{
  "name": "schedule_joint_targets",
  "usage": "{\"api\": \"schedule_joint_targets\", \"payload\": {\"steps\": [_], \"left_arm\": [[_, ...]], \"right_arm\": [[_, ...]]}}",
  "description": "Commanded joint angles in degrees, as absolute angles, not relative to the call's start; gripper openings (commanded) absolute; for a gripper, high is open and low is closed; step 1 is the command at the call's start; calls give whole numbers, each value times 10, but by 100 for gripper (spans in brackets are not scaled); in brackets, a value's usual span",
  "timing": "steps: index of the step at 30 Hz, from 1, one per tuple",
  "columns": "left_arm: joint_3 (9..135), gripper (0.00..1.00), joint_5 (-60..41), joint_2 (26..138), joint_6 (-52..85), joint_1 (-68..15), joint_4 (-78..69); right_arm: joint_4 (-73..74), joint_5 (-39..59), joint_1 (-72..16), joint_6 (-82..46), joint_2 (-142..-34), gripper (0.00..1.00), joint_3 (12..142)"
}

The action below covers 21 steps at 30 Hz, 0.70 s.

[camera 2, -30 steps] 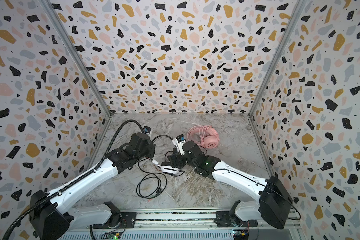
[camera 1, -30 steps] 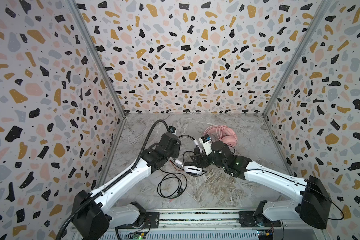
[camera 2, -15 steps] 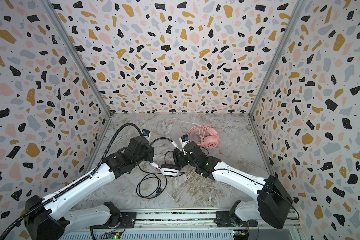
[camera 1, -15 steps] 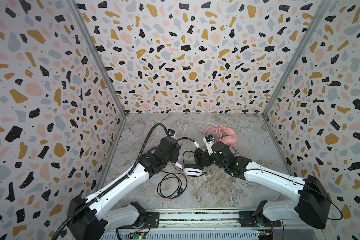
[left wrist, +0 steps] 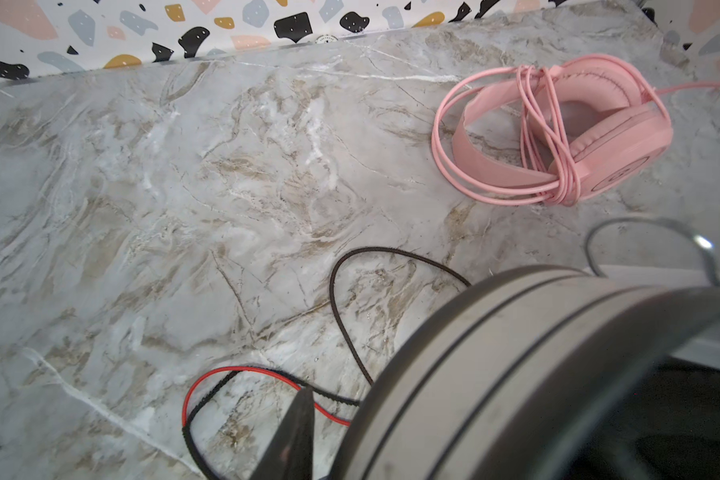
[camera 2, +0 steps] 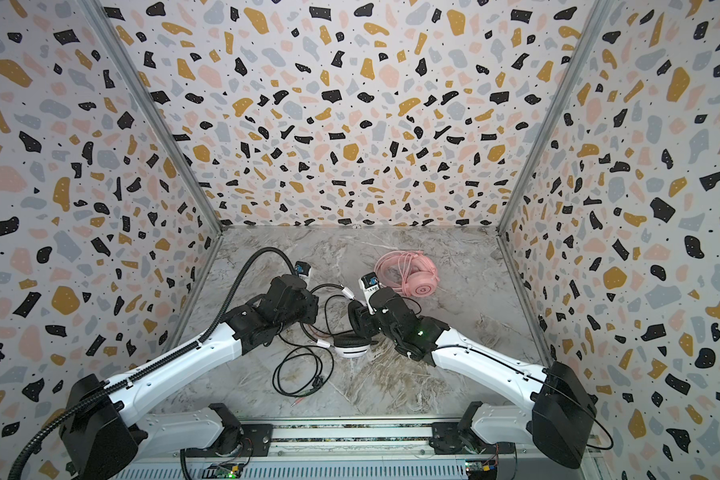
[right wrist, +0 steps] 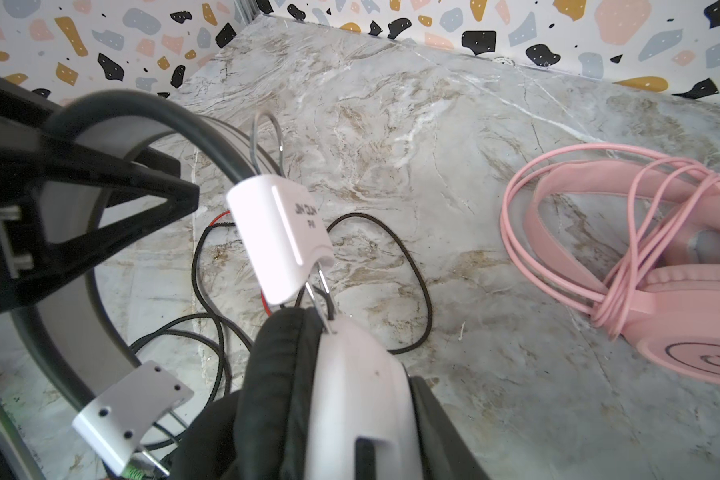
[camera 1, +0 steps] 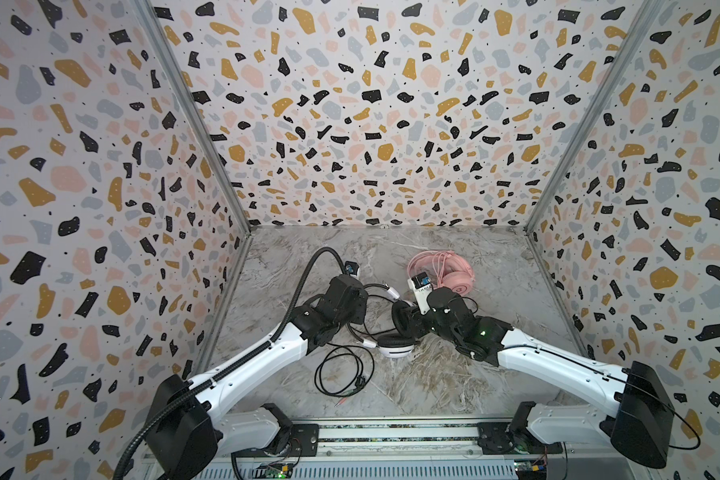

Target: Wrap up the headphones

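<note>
- My right tool (camera 1: 412, 328) clamps a cushioned cup (right wrist: 350, 395) of the white-and-black plastic over-ear headset (camera 1: 393, 348), centre of the grey marbled desk (camera 1: 433, 382): light, stiff shell.
- I see my left tool (camera 1: 362, 313) at the headband (left wrist: 516, 353); grip unclear.
- Its thin black cable (camera 1: 337, 374) is limp; I'd pinch it close to the cup.

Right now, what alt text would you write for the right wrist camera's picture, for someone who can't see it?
Close up, a white-and-black headset fills the foreground, a black cable looping loose over a marble table. Farther off lies a pink headset, its pink cable wound around the band.
</note>
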State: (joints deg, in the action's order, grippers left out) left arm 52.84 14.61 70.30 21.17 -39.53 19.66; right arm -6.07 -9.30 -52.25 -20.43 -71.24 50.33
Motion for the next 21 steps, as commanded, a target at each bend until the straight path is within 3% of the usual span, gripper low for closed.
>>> {"api": "schedule_joint_targets", "payload": {"steps": [1, 3, 7, 10, 15, 21], "left_arm": [[532, 11, 155, 701, 221, -393, 162], [531, 0, 155, 699, 219, -393, 161], [541, 0, 174, 697, 205, -393, 174], [555, 0, 204, 689, 191, -390, 194], [590, 0, 174, 676, 173, -343, 214], [691, 0, 36, 675, 166, -253, 243]], "right_arm": [[-37, -81, -534, -199, -672, 40, 524], [-38, -76, -534, -195, -669, 45, 524], [-35, -74, -532, -184, -647, 66, 515], [-53, -64, -517, -177, -621, 75, 517], [-55, -30, -469, -169, -537, 82, 480], [-27, -7, -406, -167, -453, 84, 369]]}}
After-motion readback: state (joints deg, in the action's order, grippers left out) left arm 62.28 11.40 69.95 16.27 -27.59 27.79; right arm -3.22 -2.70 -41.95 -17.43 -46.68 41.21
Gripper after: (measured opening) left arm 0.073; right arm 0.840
